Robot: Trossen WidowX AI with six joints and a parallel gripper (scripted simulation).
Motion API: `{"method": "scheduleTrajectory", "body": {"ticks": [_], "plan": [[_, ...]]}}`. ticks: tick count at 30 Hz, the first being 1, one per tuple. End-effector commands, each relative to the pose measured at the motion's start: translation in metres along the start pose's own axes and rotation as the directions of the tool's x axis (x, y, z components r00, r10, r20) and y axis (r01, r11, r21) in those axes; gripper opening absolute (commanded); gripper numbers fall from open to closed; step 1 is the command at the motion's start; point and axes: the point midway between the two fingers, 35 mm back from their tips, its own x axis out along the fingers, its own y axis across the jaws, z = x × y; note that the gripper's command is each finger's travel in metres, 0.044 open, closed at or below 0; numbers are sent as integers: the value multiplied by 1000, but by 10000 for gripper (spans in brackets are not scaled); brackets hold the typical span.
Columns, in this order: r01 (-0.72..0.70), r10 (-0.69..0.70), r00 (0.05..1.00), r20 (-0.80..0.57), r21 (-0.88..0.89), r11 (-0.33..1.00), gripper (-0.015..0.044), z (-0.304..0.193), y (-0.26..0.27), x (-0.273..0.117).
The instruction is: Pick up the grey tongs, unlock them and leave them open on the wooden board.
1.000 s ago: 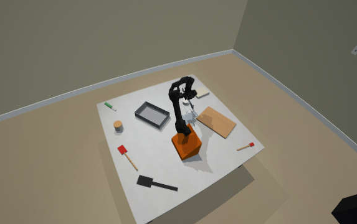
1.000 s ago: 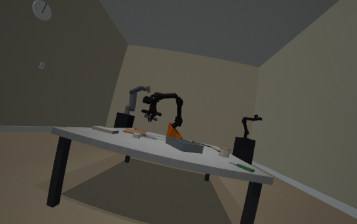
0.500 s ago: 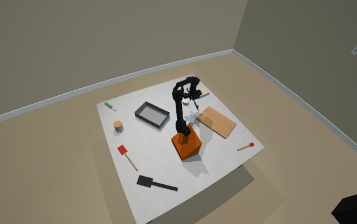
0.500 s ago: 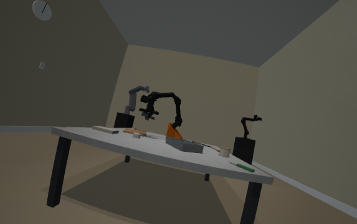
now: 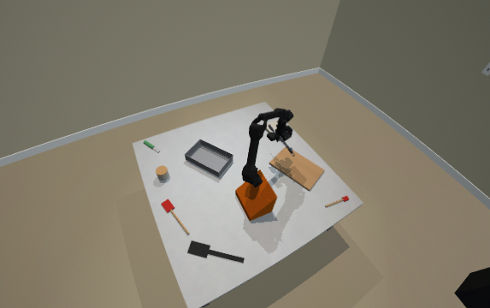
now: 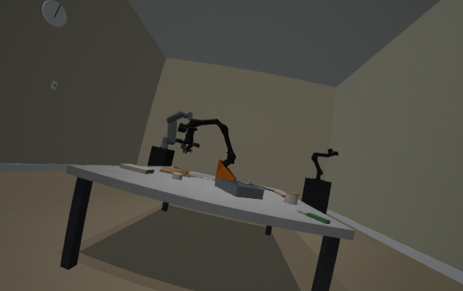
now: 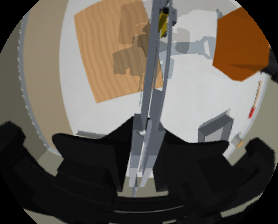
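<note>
My gripper (image 5: 280,138) (image 6: 187,149) (image 7: 140,120) is shut on the grey tongs (image 5: 287,147) (image 7: 150,80) and holds them high above the table, near the wooden board's edge. The tongs slant in the top view; their arms lie close together in the wrist view, with a small yellow part (image 7: 163,22) near the far end. Whether the lock is released cannot be told. The wooden board (image 5: 309,173) (image 6: 168,170) (image 7: 90,50) lies flat on the table, with the arm's shadow on it. The roasting tin (image 5: 202,168) (image 6: 251,191) holds nothing.
The orange base (image 5: 255,198) (image 7: 240,45) stands beside the board. A wooden-lidded jar (image 5: 162,173) (image 6: 292,198), green-handled tool (image 5: 149,145), red spatula (image 5: 168,205), black spatula (image 5: 198,249) and small red spatula (image 5: 345,198) lie around. A pale block (image 6: 136,168) and white cup (image 6: 177,176) stand at the side.
</note>
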Motion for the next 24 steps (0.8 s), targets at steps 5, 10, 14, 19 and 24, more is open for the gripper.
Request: {"method": "scheduleTrajectory", "body": {"ticks": [5,10,14,19,24], "plan": [[-7,7,1000,8,-94,996,-150,51,29,-1],[0,2,1000,12,-155,988,-150,87,42,2],[8,-5,1000,13,-205,979,-150,116,51,6],[21,-18,1000,14,-267,963,-150,152,58,12],[31,-29,1000,13,-311,950,-150,177,62,18]]}}
